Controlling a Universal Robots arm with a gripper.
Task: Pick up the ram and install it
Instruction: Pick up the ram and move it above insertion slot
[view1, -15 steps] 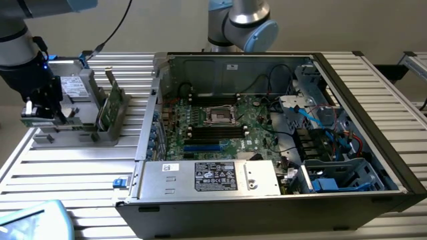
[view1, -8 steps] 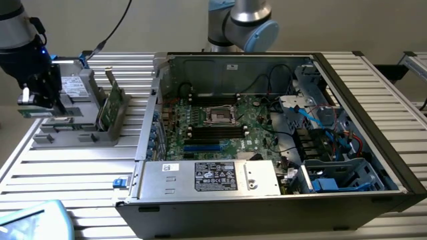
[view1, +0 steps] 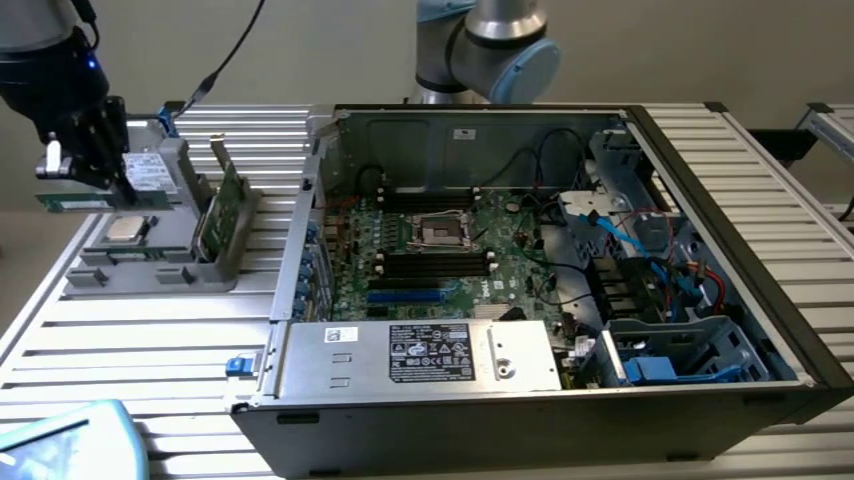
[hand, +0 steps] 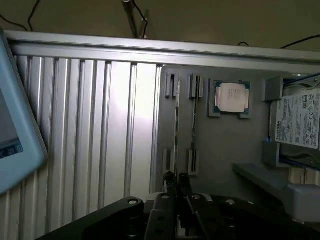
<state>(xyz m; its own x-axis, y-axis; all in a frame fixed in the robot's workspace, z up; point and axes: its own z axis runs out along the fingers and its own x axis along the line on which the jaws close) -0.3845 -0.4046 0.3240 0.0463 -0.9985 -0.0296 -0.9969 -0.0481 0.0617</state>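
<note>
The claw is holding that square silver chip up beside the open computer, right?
Not the chip. The claw holds the long green stick up beside the open computer; the square silver chip lies in the grey tray. The exterior view shows this.

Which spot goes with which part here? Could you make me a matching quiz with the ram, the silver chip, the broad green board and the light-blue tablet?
Things:
1. ram
2. silver chip
3. broad green board
4. light-blue tablet

Places:
A. standing on edge in a slot of the grey holder
B. in the exterior view's lower left corner
C. clamped in the gripper
D. lying flat on the grey holder

Pairs: 1-C, 2-D, 3-A, 4-B
</note>
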